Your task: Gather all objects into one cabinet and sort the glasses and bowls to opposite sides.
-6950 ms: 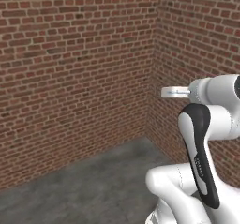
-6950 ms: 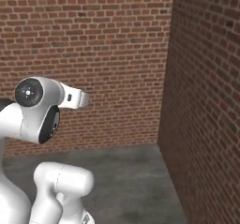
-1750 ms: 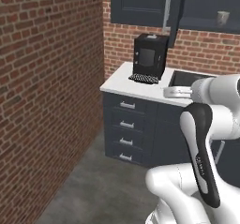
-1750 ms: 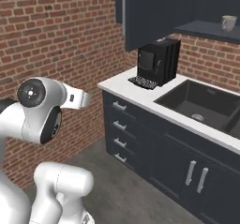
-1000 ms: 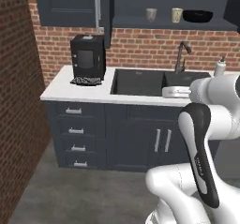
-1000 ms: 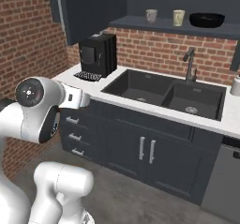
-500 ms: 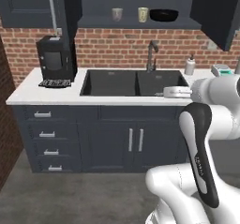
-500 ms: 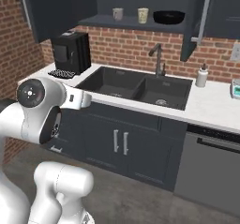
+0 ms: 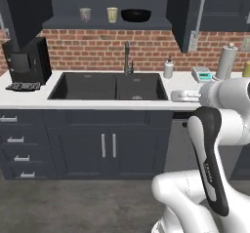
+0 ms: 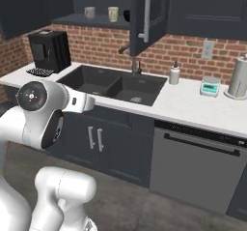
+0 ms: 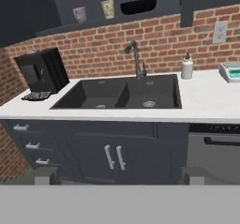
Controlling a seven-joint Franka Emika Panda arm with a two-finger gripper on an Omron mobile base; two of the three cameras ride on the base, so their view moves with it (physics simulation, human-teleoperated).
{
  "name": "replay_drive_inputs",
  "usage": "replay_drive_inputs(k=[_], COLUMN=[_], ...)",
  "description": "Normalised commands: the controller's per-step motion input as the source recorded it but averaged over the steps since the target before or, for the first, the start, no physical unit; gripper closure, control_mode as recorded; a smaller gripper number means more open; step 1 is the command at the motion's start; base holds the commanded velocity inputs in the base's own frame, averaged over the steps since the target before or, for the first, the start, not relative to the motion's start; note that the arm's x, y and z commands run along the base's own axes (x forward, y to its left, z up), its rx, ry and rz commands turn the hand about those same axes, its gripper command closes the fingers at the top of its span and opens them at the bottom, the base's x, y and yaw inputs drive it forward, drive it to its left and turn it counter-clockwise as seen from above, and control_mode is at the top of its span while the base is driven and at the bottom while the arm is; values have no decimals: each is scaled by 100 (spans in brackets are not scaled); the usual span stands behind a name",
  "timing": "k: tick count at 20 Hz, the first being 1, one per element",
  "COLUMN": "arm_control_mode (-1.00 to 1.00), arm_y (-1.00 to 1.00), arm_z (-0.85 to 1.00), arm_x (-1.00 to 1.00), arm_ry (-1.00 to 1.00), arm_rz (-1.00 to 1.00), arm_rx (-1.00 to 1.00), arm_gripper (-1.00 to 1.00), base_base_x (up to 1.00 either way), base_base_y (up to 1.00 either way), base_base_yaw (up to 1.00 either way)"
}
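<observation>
With its gripper (image 11: 120,177) standing spread and empty, the robot is facing the cabinet (image 9: 73,23); squaring up before reaching for the grey mug (image 9: 85,14) would suit.

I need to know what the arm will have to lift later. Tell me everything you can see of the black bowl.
The black bowl is wide, shallow and glossy, broader than the two mugs left of it. It sits upright on the dark shelf above the sink, at the row's right end beside the open cabinet door. Nothing touches it but the shelf.

The base has swung from a bare brick corner to face the sink (image 9: 110,86) and open cabinet (image 9: 95,5).
</observation>
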Motion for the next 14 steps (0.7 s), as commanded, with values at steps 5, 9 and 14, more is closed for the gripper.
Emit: replay_drive_inputs(k=[5, 9, 14], arm_control_mode=[100, 100, 100], arm_y=[0, 0, 0], arm_z=[0, 0, 0], arm_x=[0, 0, 0], arm_ry=[0, 0, 0], arm_rz=[0, 0, 0], arm_rx=[0, 0, 0], arm_gripper=[-100, -100, -100], base_base_x=[0, 0, 0], base_base_y=[-84, -79, -70], base_base_yaw=[0, 0, -2])
